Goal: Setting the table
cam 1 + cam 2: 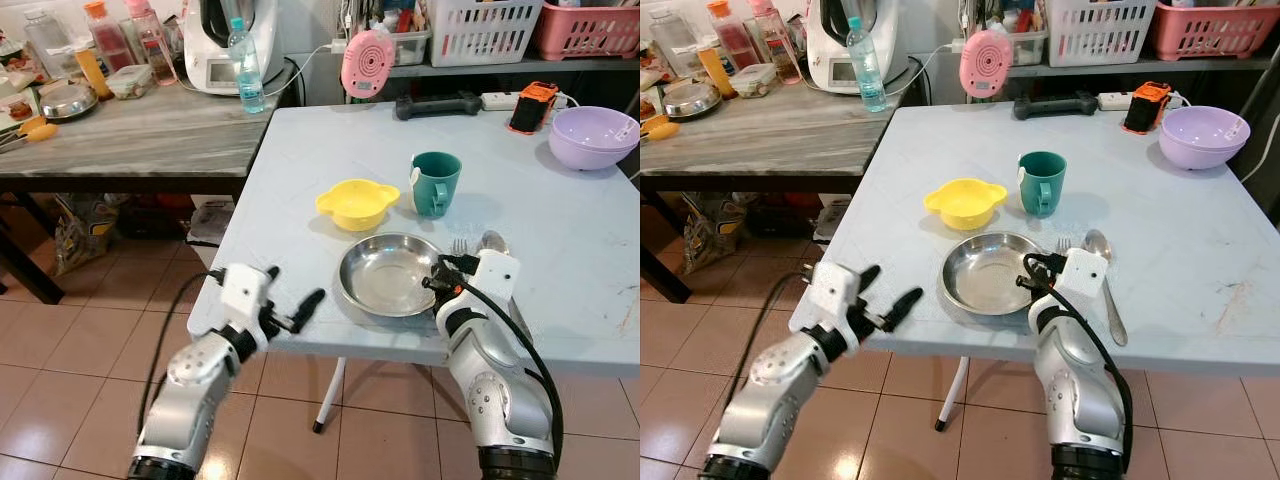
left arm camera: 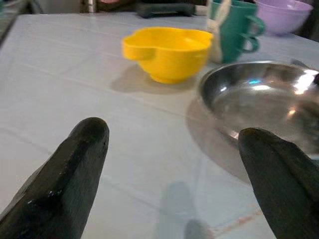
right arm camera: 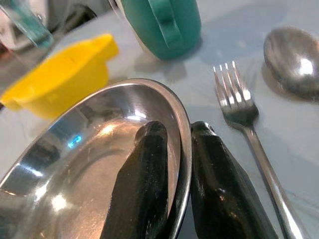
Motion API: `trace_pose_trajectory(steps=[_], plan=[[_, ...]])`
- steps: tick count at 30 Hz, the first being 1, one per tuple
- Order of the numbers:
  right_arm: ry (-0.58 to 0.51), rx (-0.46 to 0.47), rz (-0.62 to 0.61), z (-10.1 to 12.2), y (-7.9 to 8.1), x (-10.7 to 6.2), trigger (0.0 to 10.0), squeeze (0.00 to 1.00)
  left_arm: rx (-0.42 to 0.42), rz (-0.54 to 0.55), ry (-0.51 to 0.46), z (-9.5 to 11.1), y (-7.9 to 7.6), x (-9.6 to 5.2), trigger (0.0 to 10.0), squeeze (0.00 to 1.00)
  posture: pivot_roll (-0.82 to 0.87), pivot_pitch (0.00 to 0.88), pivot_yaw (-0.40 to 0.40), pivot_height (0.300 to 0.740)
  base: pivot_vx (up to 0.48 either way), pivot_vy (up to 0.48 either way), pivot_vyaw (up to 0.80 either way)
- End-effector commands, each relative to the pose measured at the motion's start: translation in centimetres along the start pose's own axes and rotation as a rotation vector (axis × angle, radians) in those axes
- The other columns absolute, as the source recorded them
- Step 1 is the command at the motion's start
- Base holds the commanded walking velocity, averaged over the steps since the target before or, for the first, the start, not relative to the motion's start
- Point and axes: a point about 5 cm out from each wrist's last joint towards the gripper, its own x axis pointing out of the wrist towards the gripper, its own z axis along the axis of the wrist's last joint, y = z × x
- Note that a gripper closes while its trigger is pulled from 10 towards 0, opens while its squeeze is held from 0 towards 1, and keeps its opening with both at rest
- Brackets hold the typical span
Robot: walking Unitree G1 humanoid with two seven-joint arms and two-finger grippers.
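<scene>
Tiled floor (image 1: 90,330) beneath white table (image 1: 560,250)

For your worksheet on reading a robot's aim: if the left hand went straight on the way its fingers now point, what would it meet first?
Probably the yellow bowl: the open left hand points across bare table toward its near rim. The steel plate lies off to the right; depth is uncertain.

Shiny steel plate (image 1: 388,273) flat near surface's front edge, fork (image 3: 246,127) and spoon (image 3: 295,59) beside it, yellow bowl (image 1: 356,203), green mug (image 1: 435,183) behind
</scene>
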Motion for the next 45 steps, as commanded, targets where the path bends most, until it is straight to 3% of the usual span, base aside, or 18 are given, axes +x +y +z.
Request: trace_pose_trajectory(steps=[1, 3, 4, 5, 8, 10, 11, 12, 18, 32, 45], plan=[[-0.053, 0.035, 0.044, 0.8, 0.9, -0.3, 0.0, 0.0, -0.005, 0.025, 0.003, 0.0, 0.5, -0.1, 10.0, 0.0, -0.09, 0.013, 0.097, 0.74, 0.0, 0.0, 0.0], [-0.079, 0.053, 0.062, 1.2, 1.1, -0.4, 0.0, 0.0, 0.001, 0.029, 0.001, 0.1, 0.6, -0.1, 10.0, 0.0, -0.09, 0.012, 0.098, 0.74, 0.0, 0.0, 0.0], [-0.105, 0.061, 0.081, 1.7, 1.4, -0.6, 1.5, 0.0, 0.003, 0.037, -0.001, 0.1, 0.6, -0.1, 10.0, 0.0, -0.09, 0.011, 0.098, 0.74, 0.0, 0.0, 0.0], [-0.121, 0.066, 0.091, 1.9, 1.5, -0.7, 1.9, 0.0, 0.005, 0.048, -0.005, 0.1, 0.7, -0.1, 10.0, 0.0, -0.09, 0.011, 0.098, 0.74, 0.0, 0.0, 0.0], [-0.134, 0.072, 0.099, 2.0, 1.5, -0.8, 1.7, 0.0, 0.011, 0.066, -0.005, 0.1, 0.8, 0.0, 10.0, 0.0, -0.09, 0.008, 0.099, 0.74, 0.0, 0.0, 0.0], [-0.144, 0.078, 0.103, 2.1, 1.4, -1.0, 7.1, 0.0, 0.011, 0.085, -0.008, 0.1, 0.9, 0.1, 10.0, 0.0, -0.1, 0.007, 0.098, 0.74, 0.0, 0.0, 0.0], [-0.15, 0.083, 0.105, 2.2, 1.3, -1.1, 8.9, 0.0, 0.011, 0.1, -0.011, 0.2, 1.0, 0.2, 10.0, 0.0, -0.1, 0.006, 0.098, 0.74, 0.0, 0.0, 0.0], [-0.158, 0.084, 0.11, 2.3, 1.3, -1.2, 10.0, 0.0, 0.01, 0.118, -0.012, 0.2, 1.2, 0.2, 10.0, 0.0, -0.1, 0.006, 0.099, 0.74, 0.0, 0.0, 0.0], [-0.223, 0.1, 0.121, 3.3, 1.0, -1.9, 10.0, 0.0, -0.005, 0.245, -0.035, 1.0, 3.0, 0.3, 10.0, 0.0, -0.1, 0.0, 0.101, 0.74, 0.0, 0.0, 0.0], [-0.208, 0.088, 0.106, 2.9, 0.6, -2.1, 10.0, 0.0, -0.025, 0.28, -0.039, 1.1, 3.5, 0.4, 10.0, 0.0, -0.1, 0.0, 0.094, 0.74, 0.0, 0.0, 0.0], [-0.203, 0.079, 0.108, 2.7, 0.6, -2.1, 10.0, 0.0, -0.028, 0.275, -0.025, 1.0, 3.7, 0.6, 10.0, 0.0, -0.1, 0.0, 0.096, 0.74, 0.0, 0.061, -0.6]])
